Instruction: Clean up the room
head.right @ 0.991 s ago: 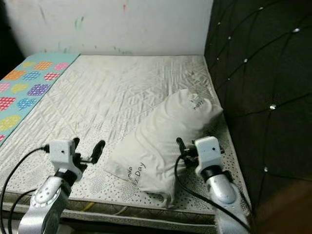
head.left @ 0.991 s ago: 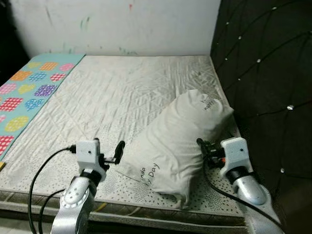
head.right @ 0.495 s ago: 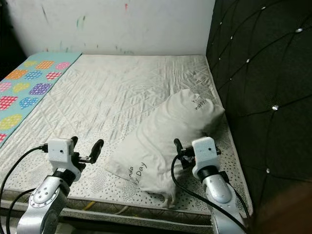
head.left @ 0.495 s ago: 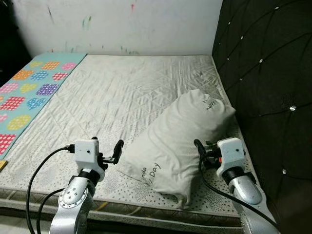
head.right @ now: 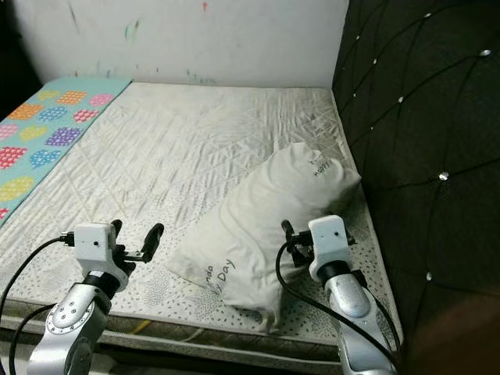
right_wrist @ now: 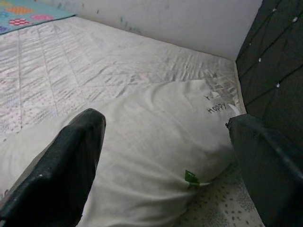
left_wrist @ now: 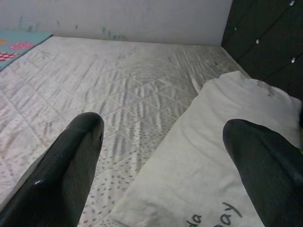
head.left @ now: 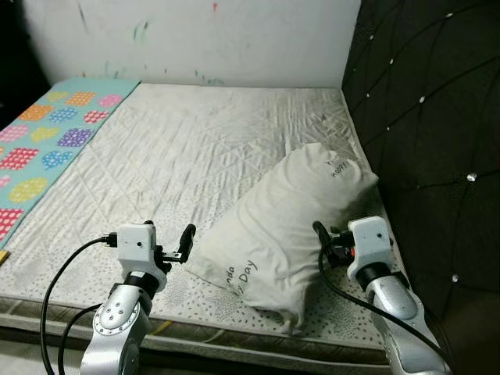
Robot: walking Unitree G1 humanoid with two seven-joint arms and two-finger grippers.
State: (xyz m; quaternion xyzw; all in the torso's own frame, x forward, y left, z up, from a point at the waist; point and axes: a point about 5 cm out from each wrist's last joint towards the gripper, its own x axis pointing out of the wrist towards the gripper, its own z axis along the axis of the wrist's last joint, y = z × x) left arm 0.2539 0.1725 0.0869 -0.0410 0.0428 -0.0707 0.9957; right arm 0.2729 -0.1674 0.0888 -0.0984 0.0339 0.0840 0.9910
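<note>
Where the head camera looks down from the left eye, a bare off-white quilted mattress fills the frame, with a white wall behind it and a black tufted headboard with shiny studs along its right side. A cream fabric pillow printed with small dark lettering lies slanted on the mattress close to the headboard, one end reaching toward the near edge. A turquoise mat dotted with coloured patches runs along the far left. The left gripper hovers well above the mattress just left of the pillow's near corner, fingers apart and holding nothing. The right gripper hovers clear of the pillow's right flank. From the right eye the same layout appears, the pillow between the two silver arms. Seen along the left wrist, both black fingers are spread wide, the pillow's lettered corner lying beyond them on the mattress. Seen along the right wrist, the fingers are likewise wide apart, empty, with the pillow bulging up beyond them.
</note>
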